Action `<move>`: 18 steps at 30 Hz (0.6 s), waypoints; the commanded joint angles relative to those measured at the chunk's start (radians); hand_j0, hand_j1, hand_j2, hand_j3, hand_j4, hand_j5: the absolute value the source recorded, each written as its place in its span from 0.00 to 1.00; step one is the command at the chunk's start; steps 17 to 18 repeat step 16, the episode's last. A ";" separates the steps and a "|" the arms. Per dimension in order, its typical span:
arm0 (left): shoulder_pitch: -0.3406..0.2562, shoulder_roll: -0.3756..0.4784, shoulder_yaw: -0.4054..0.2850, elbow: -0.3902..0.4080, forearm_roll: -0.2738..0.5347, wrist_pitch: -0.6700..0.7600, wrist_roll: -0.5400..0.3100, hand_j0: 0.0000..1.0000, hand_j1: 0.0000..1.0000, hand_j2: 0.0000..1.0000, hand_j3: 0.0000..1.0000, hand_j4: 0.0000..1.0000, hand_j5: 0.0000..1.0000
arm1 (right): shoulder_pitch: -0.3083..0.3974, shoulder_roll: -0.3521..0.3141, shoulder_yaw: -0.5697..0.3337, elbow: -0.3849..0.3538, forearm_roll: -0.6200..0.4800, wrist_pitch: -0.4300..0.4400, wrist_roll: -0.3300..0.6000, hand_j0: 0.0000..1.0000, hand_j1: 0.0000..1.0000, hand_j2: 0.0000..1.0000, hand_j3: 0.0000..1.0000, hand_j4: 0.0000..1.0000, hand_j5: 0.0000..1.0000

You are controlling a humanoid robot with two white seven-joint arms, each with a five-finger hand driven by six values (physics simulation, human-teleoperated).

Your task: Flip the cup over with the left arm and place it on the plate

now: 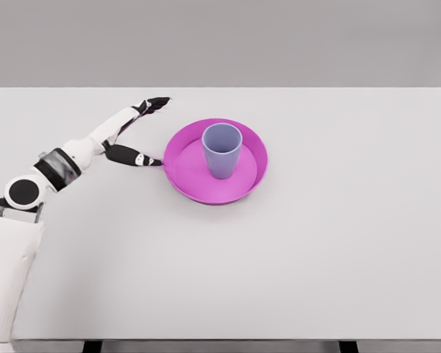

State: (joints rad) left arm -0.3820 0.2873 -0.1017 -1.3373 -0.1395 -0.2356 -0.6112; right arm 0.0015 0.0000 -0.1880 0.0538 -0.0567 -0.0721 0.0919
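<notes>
Cup (222, 149) stands upright on the plate (182, 176), mouth up.
The left hand (137, 132) hangs just beside the rim, fingers spread wide and empty (job looks finished).

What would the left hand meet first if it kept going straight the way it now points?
Probably the pink plate: the open left hand points right, its lower digit almost at the plate's left rim. The upright cup stands further along. Depth is unclear.
</notes>
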 commanded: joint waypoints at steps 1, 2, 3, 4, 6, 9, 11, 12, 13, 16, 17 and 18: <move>0.002 0.061 0.046 -0.002 0.011 -0.001 0.000 1.00 1.00 1.00 1.00 1.00 1.00 | 0.000 0.000 -0.001 0.000 0.000 0.000 0.000 1.00 1.00 1.00 1.00 1.00 1.00; 0.011 0.073 0.069 0.000 0.009 0.001 0.000 1.00 1.00 1.00 1.00 1.00 1.00 | 0.000 0.000 -0.001 0.000 0.000 0.000 0.000 1.00 1.00 1.00 1.00 1.00 1.00; 0.021 0.085 0.088 0.000 0.011 -0.001 0.000 1.00 1.00 1.00 1.00 1.00 1.00 | 0.000 0.000 0.001 0.000 0.000 0.000 0.000 1.00 1.00 1.00 1.00 1.00 1.00; 0.034 0.104 0.108 0.000 0.011 -0.001 0.000 1.00 1.00 1.00 1.00 1.00 1.00 | 0.000 0.000 -0.001 0.000 0.000 -0.002 0.000 1.00 1.00 1.00 1.00 1.00 1.00; 0.037 0.116 0.115 0.000 0.011 -0.001 0.000 1.00 1.00 1.00 1.00 1.00 1.00 | 0.000 0.000 0.001 0.000 0.000 0.000 0.000 1.00 1.00 1.00 1.00 1.00 1.00; 0.037 0.131 0.119 0.000 0.011 -0.001 0.000 1.00 1.00 1.00 1.00 1.00 1.00 | 0.000 0.000 0.001 0.000 0.000 0.000 0.000 1.00 1.00 1.00 1.00 1.00 1.00; 0.037 0.131 0.119 0.000 0.011 -0.001 0.000 1.00 1.00 1.00 1.00 1.00 1.00 | 0.000 0.000 0.001 0.000 0.000 0.000 0.000 1.00 1.00 1.00 1.00 1.00 1.00; 0.037 0.131 0.119 0.000 0.011 -0.001 0.000 1.00 1.00 1.00 1.00 1.00 1.00 | 0.000 0.000 -0.001 0.000 0.000 0.000 0.000 1.00 1.00 1.00 1.00 1.00 1.00; 0.037 0.131 0.119 0.000 0.011 -0.001 0.000 1.00 1.00 1.00 1.00 1.00 1.00 | 0.000 0.000 -0.001 0.000 0.000 0.000 -0.001 1.00 1.00 1.00 1.00 1.00 1.00; 0.037 0.131 0.117 0.000 0.011 0.001 0.000 1.00 1.00 1.00 1.00 1.00 1.00 | 0.000 0.000 0.001 0.000 0.000 0.000 -0.001 1.00 1.00 1.00 1.00 1.00 1.00; 0.037 0.131 0.117 0.000 0.011 0.001 0.000 1.00 1.00 1.00 1.00 1.00 1.00 | 0.000 0.000 0.001 0.000 0.000 0.000 -0.001 1.00 1.00 1.00 1.00 1.00 1.00; 0.037 0.131 0.117 0.000 0.011 0.001 0.000 1.00 1.00 1.00 1.00 1.00 1.00 | 0.000 0.000 0.001 0.000 0.000 0.000 -0.001 1.00 1.00 1.00 1.00 1.00 1.00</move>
